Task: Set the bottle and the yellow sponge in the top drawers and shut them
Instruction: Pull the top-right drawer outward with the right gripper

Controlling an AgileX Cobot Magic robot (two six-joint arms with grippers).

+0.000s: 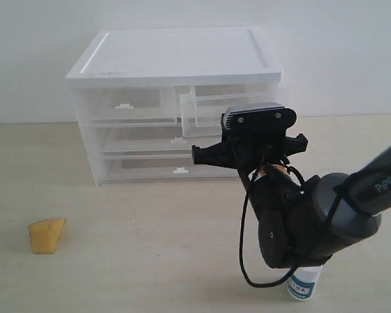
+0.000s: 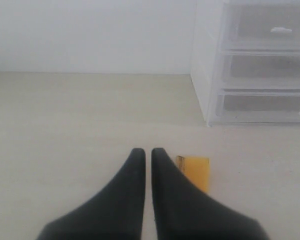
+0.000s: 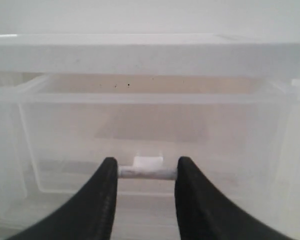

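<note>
Tabletop (image 1: 150, 261) pale beige, wall (image 1: 352, 59) plain white

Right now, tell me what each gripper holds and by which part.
The right gripper pinches the open right top drawer by its white pull tab. The left gripper is shut on nothing.

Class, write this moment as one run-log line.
right gripper: shut on pull tab | right top drawer: partly open | left gripper: shut, empty | yellow sponge, bottle: on table
</note>
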